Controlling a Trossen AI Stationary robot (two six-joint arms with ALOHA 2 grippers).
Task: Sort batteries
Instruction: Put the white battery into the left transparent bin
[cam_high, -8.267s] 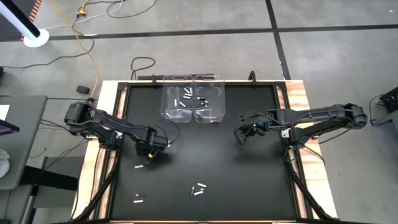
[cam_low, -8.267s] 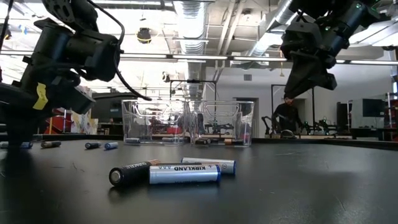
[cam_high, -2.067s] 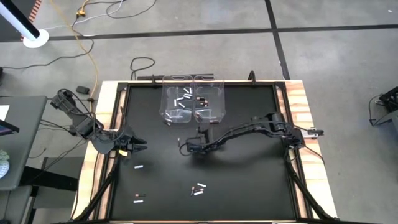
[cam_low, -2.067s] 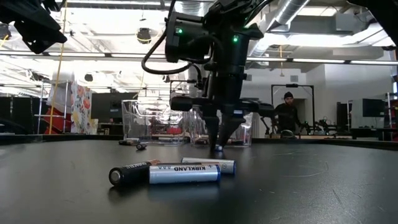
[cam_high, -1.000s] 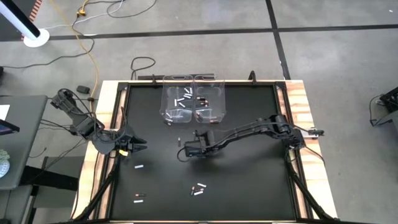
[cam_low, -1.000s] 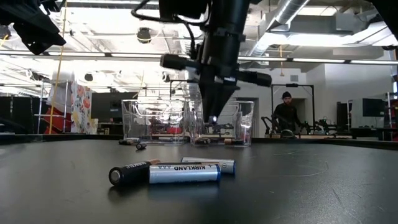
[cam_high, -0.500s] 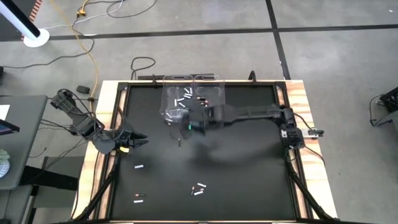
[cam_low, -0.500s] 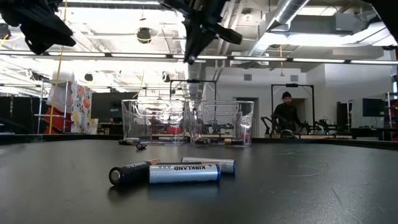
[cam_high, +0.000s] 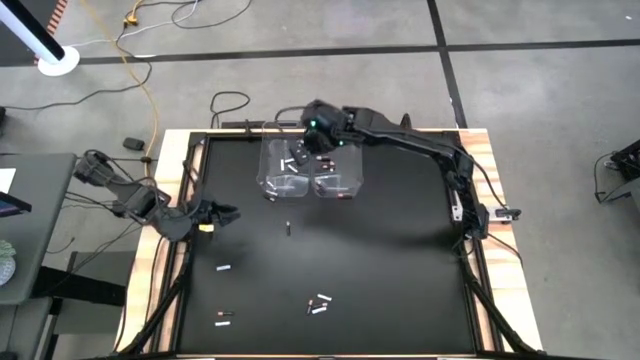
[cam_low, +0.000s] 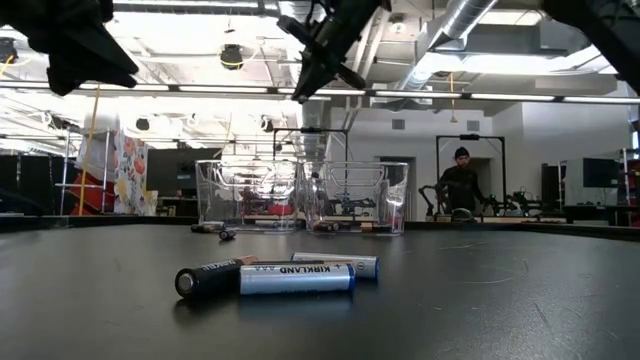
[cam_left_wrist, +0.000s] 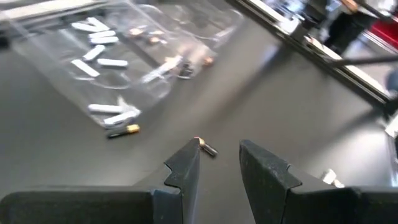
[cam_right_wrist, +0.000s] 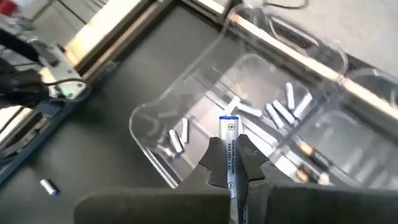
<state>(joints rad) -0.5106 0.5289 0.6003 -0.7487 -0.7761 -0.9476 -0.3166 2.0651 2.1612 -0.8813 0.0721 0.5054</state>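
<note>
high view: my right end effector (cam_high: 316, 133) hangs over the two clear rectangular plastic bins (cam_high: 310, 160) at the far edge of the black counter (cam_high: 400, 260), above the left bin. right wrist view: its fingers (cam_right_wrist: 216, 163) are clamped on a slim white battery with a blue end (cam_right_wrist: 229, 144), held over the bin that already carries several white batteries (cam_right_wrist: 283, 111); the neighbouring bin holds dark batteries with reddish ends (cam_right_wrist: 308, 155). high view: my left end effector (cam_high: 222, 213) waits near the counter's left edge, well apart from the bins. left wrist view: its two dark fingers (cam_left_wrist: 185, 173) stand apart with nothing between them; a small dark battery (cam_left_wrist: 207, 149) lies on the counter just beyond them, and another dark battery with a yellowish end (cam_left_wrist: 123, 130) lies just beside the bin wall. low view: three batteries (cam_low: 277, 275) lie together in the foreground, one dark, two silver-white. high view: further loose batteries lie near the counter's front: a white one (cam_high: 224, 268) and a dark one (cam_high: 224, 319).
</note>
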